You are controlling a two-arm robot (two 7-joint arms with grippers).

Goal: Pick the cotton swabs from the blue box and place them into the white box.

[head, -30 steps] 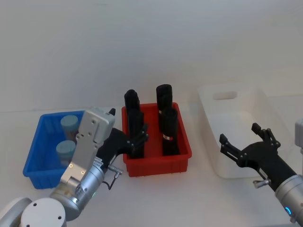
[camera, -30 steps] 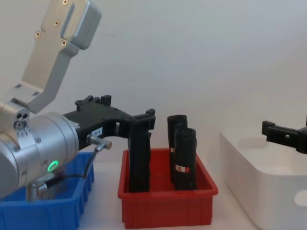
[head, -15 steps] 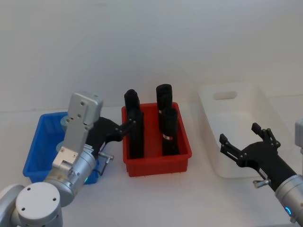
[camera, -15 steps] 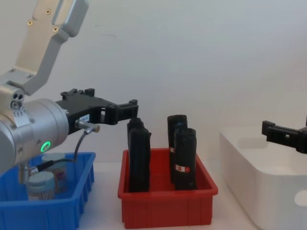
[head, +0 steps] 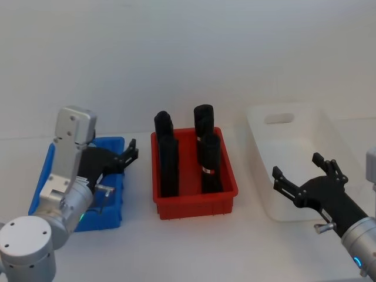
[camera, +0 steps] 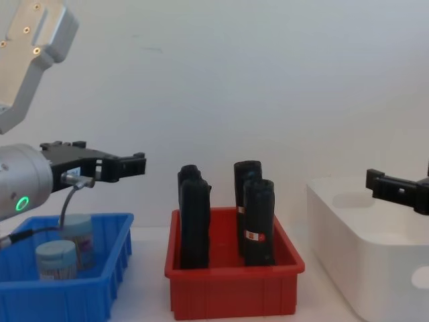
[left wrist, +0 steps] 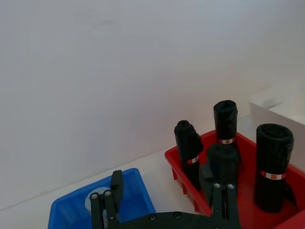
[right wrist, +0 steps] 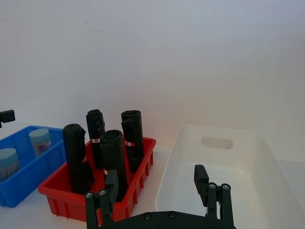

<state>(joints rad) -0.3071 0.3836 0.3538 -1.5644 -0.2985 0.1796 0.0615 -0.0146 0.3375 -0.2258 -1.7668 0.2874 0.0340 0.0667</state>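
Above the blue box (head: 115, 201), near its right edge, the left gripper (head: 130, 154) hovers empty, fingers spread. Two cotton swabs (camera: 56, 260) jars stand inside. We judge this the reach step; next we lower onto one jar and close. The right gripper (head: 296, 165) idles, fingers spread, at the white box (camera: 348, 268).

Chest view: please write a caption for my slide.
Left gripper, fingers open, hovers above the blue box holding two cotton swab jars; right gripper hangs near the white box.

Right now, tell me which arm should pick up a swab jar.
Left. The left gripper hangs open over the blue box holding the cotton swabs; the right gripper is over the white box, across the red bin.
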